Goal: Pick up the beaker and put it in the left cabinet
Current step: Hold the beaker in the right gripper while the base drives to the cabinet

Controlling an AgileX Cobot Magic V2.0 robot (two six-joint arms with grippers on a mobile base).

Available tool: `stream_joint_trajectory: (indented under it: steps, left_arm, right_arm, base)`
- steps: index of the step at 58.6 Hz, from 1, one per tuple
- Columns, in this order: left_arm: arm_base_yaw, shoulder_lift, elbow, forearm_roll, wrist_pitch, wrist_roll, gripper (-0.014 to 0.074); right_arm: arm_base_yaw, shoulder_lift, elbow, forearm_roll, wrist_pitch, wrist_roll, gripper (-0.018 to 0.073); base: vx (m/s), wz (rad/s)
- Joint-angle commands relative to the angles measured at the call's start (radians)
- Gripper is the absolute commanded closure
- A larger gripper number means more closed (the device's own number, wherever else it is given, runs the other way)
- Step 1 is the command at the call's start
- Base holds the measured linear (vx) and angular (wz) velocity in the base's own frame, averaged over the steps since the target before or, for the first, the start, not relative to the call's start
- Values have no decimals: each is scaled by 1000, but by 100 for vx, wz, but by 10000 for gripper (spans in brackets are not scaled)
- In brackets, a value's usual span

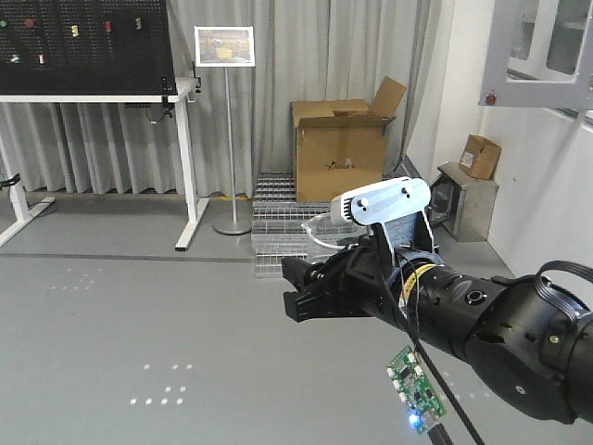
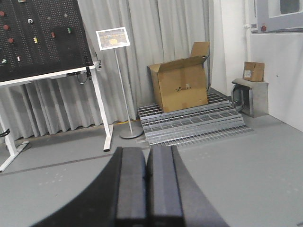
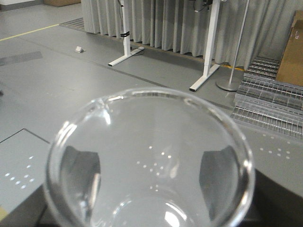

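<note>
Your right tool [image 3: 149, 176] clamps the beaker [image 3: 147, 142] on 2 sides for carrying; your left tool [image 2: 147, 176] sits closed, empty.

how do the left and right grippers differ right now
The left gripper is shut on nothing, while the right gripper is shut on the beaker. The left gripper's fingers press flat together; the right gripper's fingers sit apart, seen through the glass on either side of the beaker. Shared: both have dark fingers and hang over grey floor.
</note>
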Motion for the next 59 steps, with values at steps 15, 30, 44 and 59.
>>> stream_joint_trajectory:
  steps: [15, 30, 44, 59]
  left_arm:
    - [-1, -19, 16, -3, -75, -3, 595]
    - [-1, -19, 16, -3, -75, -3, 595]
    - [-1, -19, 16, -3, -75, -3, 595]
    - [-1, -19, 16, -3, -75, -3, 595]
  right_arm:
    - [-4, -37, -31, -2, -80, 2, 568]
    - [-4, -37, -31, -2, -80, 2, 568]
    - [-4, -37, -31, -2, -80, 2, 568]
    - [-4, -37, -31, -2, -80, 2, 568]
  base:
    - [73, 0]
    - [72, 6]
    - [70, 2]
    - [65, 0]
